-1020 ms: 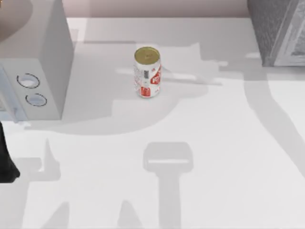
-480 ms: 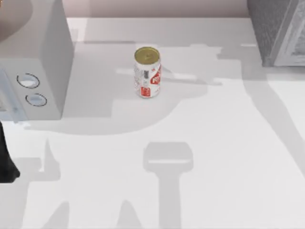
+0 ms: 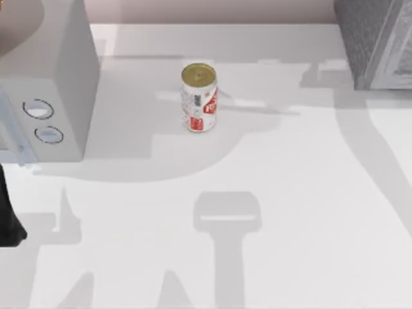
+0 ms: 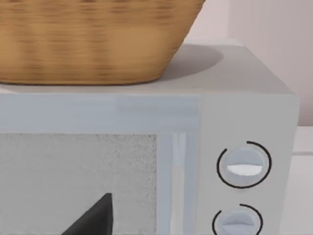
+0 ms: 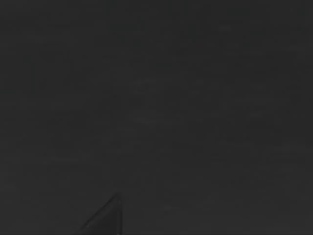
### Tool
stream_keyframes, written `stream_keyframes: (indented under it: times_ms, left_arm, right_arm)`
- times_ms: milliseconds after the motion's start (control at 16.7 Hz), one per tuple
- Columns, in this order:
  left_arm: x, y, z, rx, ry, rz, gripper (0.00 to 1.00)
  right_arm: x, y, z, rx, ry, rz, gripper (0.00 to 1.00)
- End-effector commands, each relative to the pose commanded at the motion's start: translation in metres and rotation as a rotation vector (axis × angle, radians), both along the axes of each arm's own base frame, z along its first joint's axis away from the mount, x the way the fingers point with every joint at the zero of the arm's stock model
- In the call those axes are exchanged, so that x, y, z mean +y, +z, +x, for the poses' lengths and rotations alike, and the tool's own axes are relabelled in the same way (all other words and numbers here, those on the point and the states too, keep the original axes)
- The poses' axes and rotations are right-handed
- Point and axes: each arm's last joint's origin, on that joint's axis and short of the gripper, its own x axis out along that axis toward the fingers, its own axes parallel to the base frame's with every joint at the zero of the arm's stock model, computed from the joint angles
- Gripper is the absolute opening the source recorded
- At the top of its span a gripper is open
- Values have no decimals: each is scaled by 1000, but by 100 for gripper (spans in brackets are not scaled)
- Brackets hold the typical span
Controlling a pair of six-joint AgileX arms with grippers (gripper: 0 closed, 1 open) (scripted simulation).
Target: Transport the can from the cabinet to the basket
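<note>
The can (image 3: 199, 97) stands upright on the white table (image 3: 302, 212), left of its middle and toward the back, with a gold top and a white side bearing red patches. Nothing touches it. The grey cabinet (image 3: 373, 38) fills the back right corner. In the left wrist view the woven basket (image 4: 88, 44) sits on top of the grey box with two dials (image 4: 244, 98). My left arm (image 3: 6, 219) is a dark shape at the table's left edge, in front of that box. One dark fingertip (image 4: 95, 218) shows close to the box's front. The right wrist view is dark.
The grey box with two dials (image 3: 58, 84) takes up the back left of the table, its dials facing forward. A pale bar (image 3: 13, 138) juts from its front at the far left. Arm shadows lie across the table's front and right.
The can has stayed put. The shadow beside the cabinet has slid a little to the right. The pale bar at the grey box's front has stayed where it was.
</note>
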Motion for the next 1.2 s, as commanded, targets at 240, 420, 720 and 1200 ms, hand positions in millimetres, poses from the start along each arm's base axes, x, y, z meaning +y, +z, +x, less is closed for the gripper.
stream_keyframes:
  times_ms: [240, 420, 720, 1200]
  left_arm:
    - [0, 0, 0, 0, 0, 0, 100]
    - [0, 0, 0, 0, 0, 0, 100]
    - [0, 0, 0, 0, 0, 0, 100]
    - [0, 0, 0, 0, 0, 0, 100]
  right_arm:
    - [-23, -33, -35, 5, 3, -5, 100]
    - [-42, -86, -68, 35, 7, -13, 100]
    - [-64, -221, -114, 120, 17, -18, 100]
    - [-76, -346, -138, 47, 35, -2, 100]
